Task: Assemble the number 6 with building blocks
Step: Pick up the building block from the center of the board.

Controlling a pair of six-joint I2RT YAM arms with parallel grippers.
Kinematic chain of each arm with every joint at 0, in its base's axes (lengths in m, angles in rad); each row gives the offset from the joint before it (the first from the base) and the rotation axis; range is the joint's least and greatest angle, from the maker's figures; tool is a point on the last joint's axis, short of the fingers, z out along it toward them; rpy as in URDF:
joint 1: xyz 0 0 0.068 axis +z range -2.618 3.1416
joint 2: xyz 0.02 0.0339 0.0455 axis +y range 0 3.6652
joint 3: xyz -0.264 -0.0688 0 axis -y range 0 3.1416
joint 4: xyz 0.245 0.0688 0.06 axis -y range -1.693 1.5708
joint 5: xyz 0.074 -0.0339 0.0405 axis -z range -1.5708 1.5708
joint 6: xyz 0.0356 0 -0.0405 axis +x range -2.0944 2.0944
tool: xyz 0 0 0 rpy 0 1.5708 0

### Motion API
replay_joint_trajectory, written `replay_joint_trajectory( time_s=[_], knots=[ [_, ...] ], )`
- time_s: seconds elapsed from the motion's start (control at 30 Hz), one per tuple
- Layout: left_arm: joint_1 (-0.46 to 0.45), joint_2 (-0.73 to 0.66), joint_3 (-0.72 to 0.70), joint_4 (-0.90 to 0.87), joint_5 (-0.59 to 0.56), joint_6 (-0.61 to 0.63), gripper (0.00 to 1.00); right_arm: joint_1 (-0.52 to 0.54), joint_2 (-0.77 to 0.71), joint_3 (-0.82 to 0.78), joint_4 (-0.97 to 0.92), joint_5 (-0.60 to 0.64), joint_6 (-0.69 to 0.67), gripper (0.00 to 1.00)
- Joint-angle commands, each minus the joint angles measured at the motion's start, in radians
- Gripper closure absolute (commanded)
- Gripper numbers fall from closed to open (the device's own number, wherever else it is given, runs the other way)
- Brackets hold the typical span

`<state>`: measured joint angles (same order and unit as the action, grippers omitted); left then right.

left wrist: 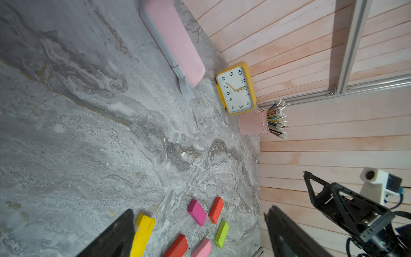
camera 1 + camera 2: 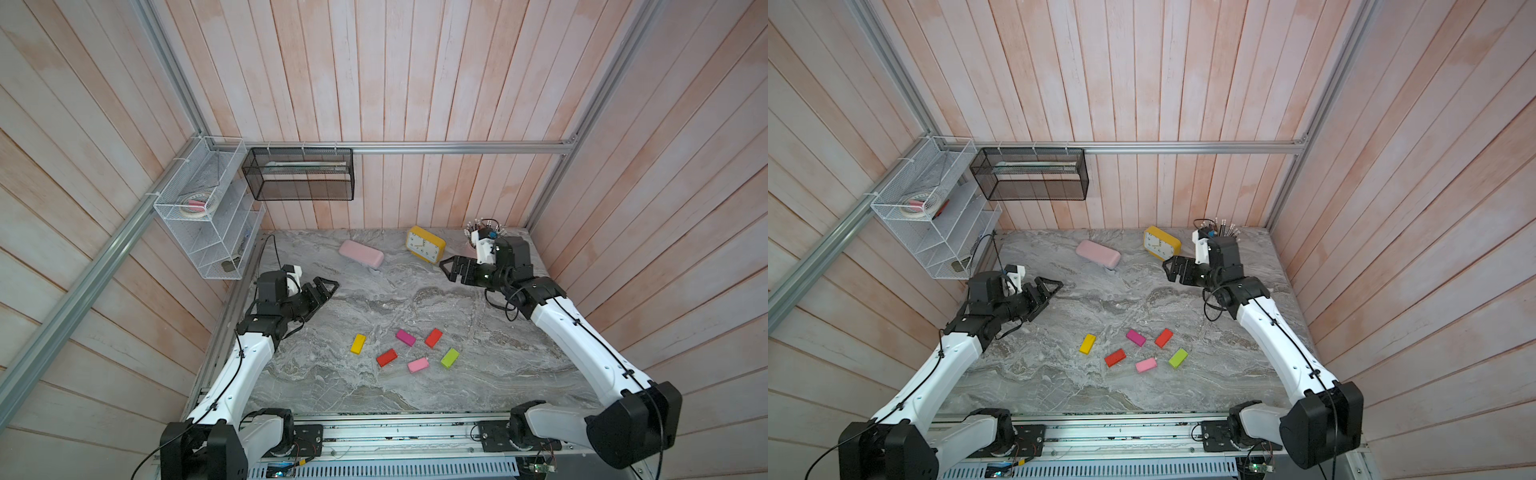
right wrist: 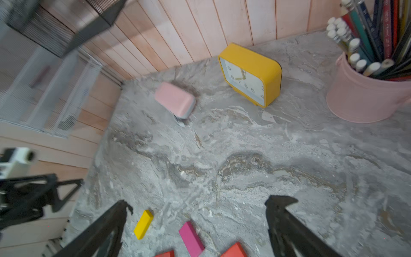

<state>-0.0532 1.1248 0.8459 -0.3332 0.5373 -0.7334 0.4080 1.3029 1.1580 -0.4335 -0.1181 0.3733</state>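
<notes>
Building blocks (image 2: 405,337) scattered — well apart from left gripper (image 2: 331,286); right gripper (image 2: 445,269) likewise.

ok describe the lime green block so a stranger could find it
On the grey marbled tabletop, find the loose cluster of six small matte bricks in its front half. The lime green rectangular brick lies at its end nearest the right arm, beside a red brick and a light pink brick. It is the only green one.

Yellow clock face (image 1: 236,89) — hour numerals 1 to 12
</notes>
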Motion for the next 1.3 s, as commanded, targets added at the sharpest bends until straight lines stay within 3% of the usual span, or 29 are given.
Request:
replay_joint_trajectory(
  time_s=[0.0, 0.13, 0.3, 0.43, 0.7, 0.83, 1.03, 1.27],
  knots=[
    [-0.019, 0.023, 0.091, -0.222, -0.121, 0.106, 0.06, 0.096, 0.064, -0.009, -0.239, 0.393, -0.163, 0.02],
    [-0.059, 0.108, 0.226, -0.407, -0.247, 0.187, 0.05, 0.143, 0.106, -0.001, -0.278, 0.388, -0.235, 0.02],
    [-0.123, 0.232, 0.366, -0.541, -0.365, 0.285, 0.04, 0.156, 0.142, -0.021, -0.266, 0.22, -0.277, 0.02],
    [-0.123, 0.278, 0.394, -0.566, -0.347, 0.298, 0.04, 0.163, 0.176, -0.019, -0.284, 0.086, -0.29, 0.07],
    [-0.122, 0.286, 0.338, -0.503, -0.254, 0.302, 0.04, 0.187, 0.277, 0.013, -0.354, 0.06, -0.299, 0.06],
    [-0.123, 0.324, 0.375, -0.523, -0.263, 0.295, 0.04, 0.192, 0.335, 0.021, -0.361, 0.009, -0.254, 0.06],
    [-0.122, 0.331, 0.398, -0.555, -0.299, 0.272, 0.04, 0.196, 0.306, -0.047, -0.294, -0.017, -0.222, 0.06],
    [-0.122, 0.267, 0.296, -0.538, -0.295, 0.255, 0.04, 0.198, 0.265, -0.151, -0.247, -0.036, -0.188, 0.06]
  ],
)
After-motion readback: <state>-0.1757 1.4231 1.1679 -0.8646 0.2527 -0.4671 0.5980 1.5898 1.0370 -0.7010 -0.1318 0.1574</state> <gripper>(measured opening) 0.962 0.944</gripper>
